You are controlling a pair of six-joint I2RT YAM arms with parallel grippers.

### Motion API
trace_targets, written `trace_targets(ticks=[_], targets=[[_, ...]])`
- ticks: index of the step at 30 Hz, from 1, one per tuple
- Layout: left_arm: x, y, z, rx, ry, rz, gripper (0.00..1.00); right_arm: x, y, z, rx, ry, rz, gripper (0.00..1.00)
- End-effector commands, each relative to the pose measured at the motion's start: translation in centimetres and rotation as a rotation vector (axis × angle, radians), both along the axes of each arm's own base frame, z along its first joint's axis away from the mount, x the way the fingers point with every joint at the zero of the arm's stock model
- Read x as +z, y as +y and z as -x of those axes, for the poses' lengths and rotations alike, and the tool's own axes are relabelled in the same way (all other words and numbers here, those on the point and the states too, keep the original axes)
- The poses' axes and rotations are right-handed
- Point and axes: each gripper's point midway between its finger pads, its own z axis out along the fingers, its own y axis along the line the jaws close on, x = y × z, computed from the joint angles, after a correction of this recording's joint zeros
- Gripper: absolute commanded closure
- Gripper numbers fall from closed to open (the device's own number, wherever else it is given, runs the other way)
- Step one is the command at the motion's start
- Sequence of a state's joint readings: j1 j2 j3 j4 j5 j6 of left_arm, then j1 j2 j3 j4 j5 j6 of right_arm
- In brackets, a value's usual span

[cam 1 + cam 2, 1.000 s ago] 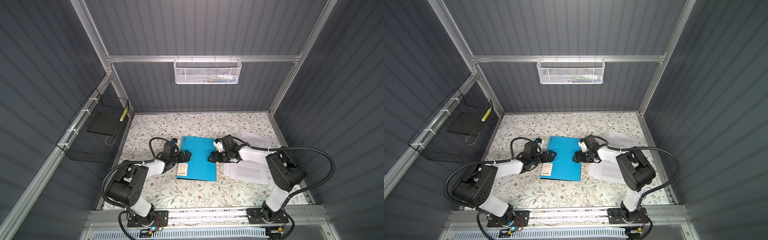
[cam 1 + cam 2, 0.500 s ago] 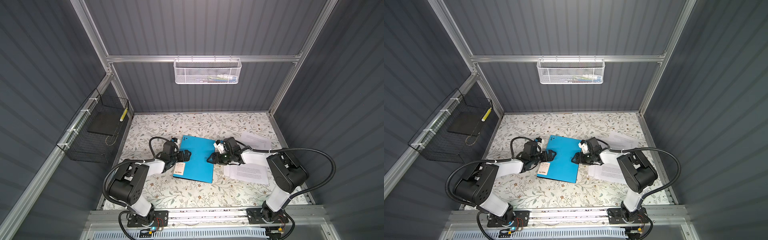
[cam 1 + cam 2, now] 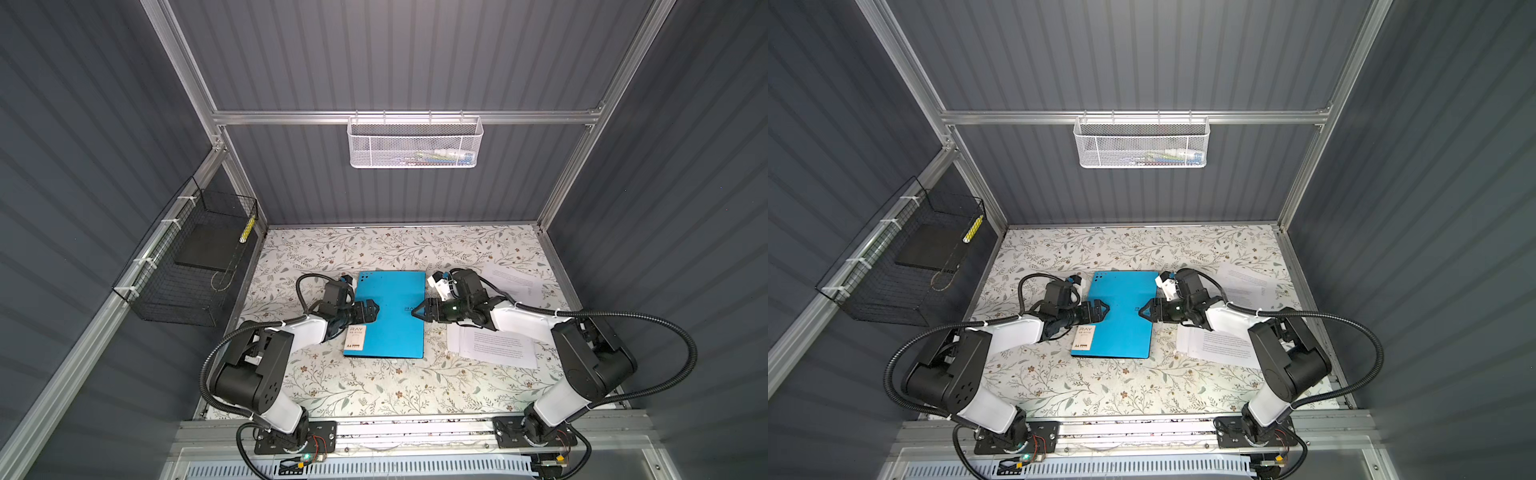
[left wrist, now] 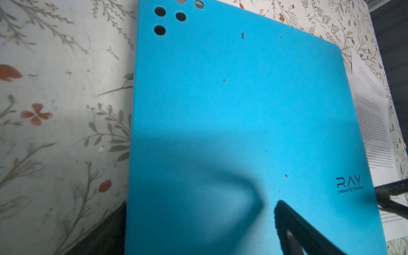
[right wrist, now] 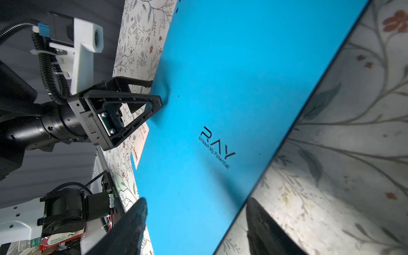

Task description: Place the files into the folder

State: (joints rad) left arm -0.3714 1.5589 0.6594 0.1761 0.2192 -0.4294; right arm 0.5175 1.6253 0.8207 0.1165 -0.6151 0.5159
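We count one blue folder (image 3: 390,320), two separate lots of files (image 3: 498,349), sheets per lot unclear to us, two grippers, left gripper (image 3: 375,311), right gripper (image 3: 414,314), one white mesh basket (image 3: 415,146), one black wire basket (image 3: 174,297), one black slab (image 3: 208,249) inside.

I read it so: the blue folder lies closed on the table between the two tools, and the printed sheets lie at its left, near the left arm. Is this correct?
Only the side is wrong. Both top views show the printed sheets at the right of the blue folder, near the right arm. The folder does lie closed between the left tool and the right tool.
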Motion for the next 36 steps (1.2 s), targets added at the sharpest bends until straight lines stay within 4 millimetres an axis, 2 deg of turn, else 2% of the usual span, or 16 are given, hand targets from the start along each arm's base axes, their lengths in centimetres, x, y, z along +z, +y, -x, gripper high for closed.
trace_targets(ticks=[1, 7, 16, 26, 30, 36], targets=[[2.9, -2.8, 1.1, -0.126, -0.033, 0.137, 0.01, 4.8, 3.2, 0.9, 0.128, -0.106, -0.142, 0.29], [2.3, -2.1, 1.2, -0.101, -0.013, 0.199, 0.01, 6.6, 4.2, 1.1, 0.155, -0.138, -0.170, 0.29], [1.7, -0.9, 1.1, -0.070, -0.008, 0.245, 0.01, 7.9, 5.5, 1.2, 0.176, -0.161, -0.209, 0.29], [2.2, -0.9, 0.9, -0.065, -0.017, 0.266, 0.01, 9.4, 7.2, 1.4, 0.217, -0.191, -0.243, 0.29], [3.6, -1.5, 0.7, -0.083, -0.024, 0.312, 0.01, 10.0, 7.5, 1.2, 0.219, -0.202, -0.261, 0.30], [5.0, -1.3, 0.5, -0.081, -0.062, 0.305, 0.01, 10.8, 8.0, 1.2, 0.228, -0.221, -0.280, 0.30]])
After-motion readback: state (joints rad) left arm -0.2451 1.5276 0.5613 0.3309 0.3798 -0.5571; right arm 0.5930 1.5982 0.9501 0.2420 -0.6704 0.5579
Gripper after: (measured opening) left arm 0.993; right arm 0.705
